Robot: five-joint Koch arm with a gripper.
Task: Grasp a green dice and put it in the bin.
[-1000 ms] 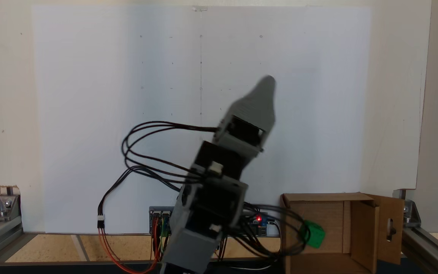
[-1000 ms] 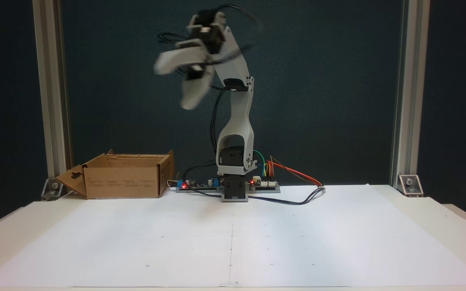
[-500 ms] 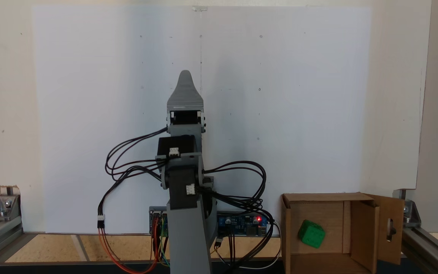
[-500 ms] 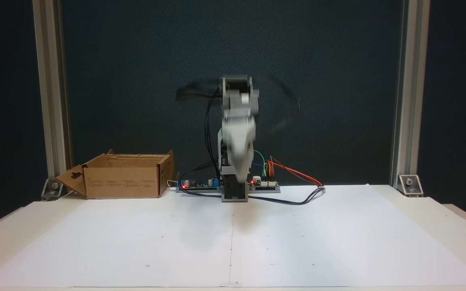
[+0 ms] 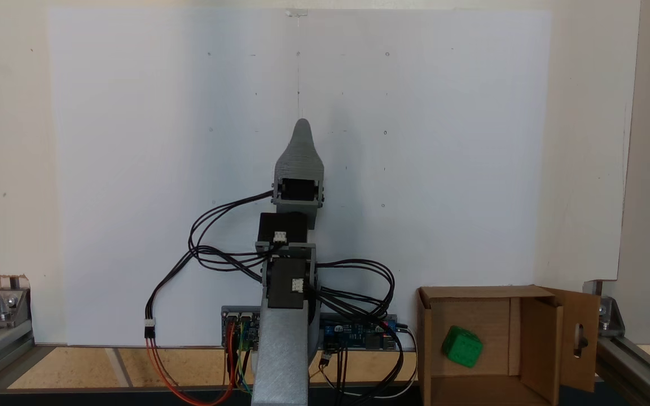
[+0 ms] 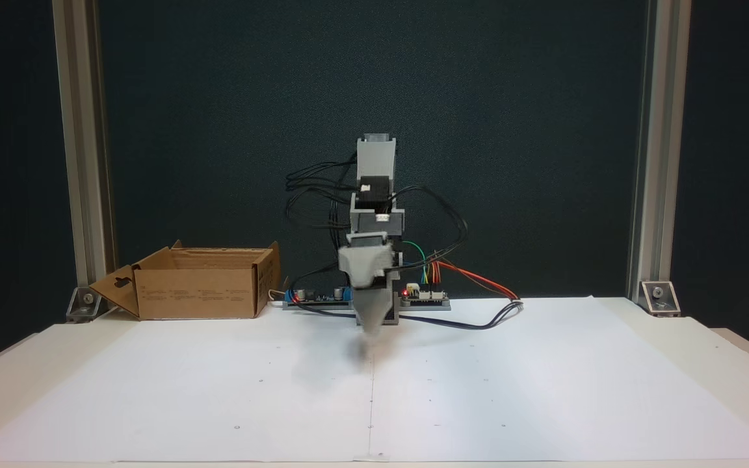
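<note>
In a fixed view looking down from above, the small bright green plastic dice with rounded edges (image 5: 462, 347) is lying on the floor of the brown corrugated cardboard bin (image 5: 532, 338), at about 3 o'clock from the arm's base. Its flap with the keyhole-shaped slot (image 5: 580, 339) is hanging open on the side at 3 o'clock. The grey printed gripper (image 5: 302, 125) is pointing toward 12 o'clock along the pencilled centre line of the white paper sheet (image 5: 133, 169), well apart from the bin. Here the two jaws are lying one behind the other, so only a single tapered tip is showing and whether they are parted or closed cannot be told.

In a fixed view facing the arm from the front, the bin (image 6: 192, 292) is standing at about 9 o'clock from the arm's base, its walls hiding the dice. This view is showing what the one from above is not: the gripper (image 6: 370, 329) is pointing down, its tip hanging just above the paper sheet (image 6: 543, 390), in front of the blue circuit boards (image 6: 319, 296) with a red light. The tip is blurred, and nothing is visible between the jaws. Black cables (image 6: 309, 201) are looping around the folded upper arm.
</note>
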